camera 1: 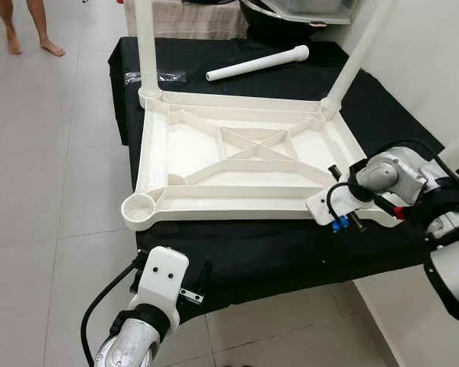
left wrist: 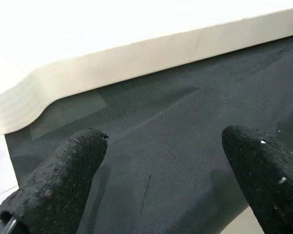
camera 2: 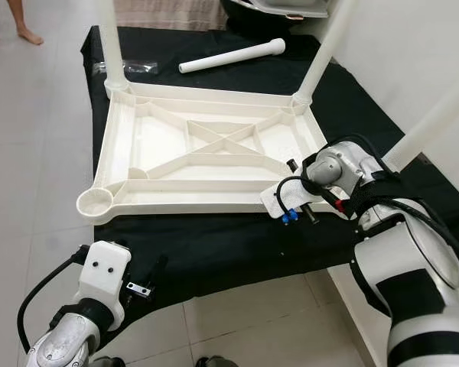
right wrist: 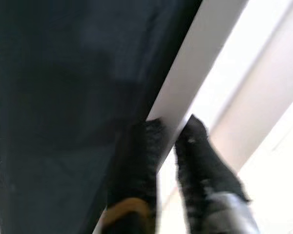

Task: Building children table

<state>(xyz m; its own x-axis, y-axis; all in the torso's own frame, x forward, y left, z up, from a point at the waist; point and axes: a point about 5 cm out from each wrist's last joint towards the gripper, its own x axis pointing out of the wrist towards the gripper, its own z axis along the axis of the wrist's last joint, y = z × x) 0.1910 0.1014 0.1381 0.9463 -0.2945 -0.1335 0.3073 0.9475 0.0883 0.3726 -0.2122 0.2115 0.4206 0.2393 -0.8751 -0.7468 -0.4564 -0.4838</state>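
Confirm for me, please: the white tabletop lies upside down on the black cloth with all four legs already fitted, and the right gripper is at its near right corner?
Not quite. One white leg lies loose on the black cloth beyond the tabletop, and the near left socket is empty, as the left eye view shows. The rest stands: the right gripper is at the near right corner.

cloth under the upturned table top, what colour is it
Black, plain; the cloth under the white table top shows best in the left eye view.

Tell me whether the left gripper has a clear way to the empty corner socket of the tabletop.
Probably yes. The left gripper hangs open just over the black cloth near its front edge, and the empty socket sits at the tabletop's near corner right above it, with nothing between them.
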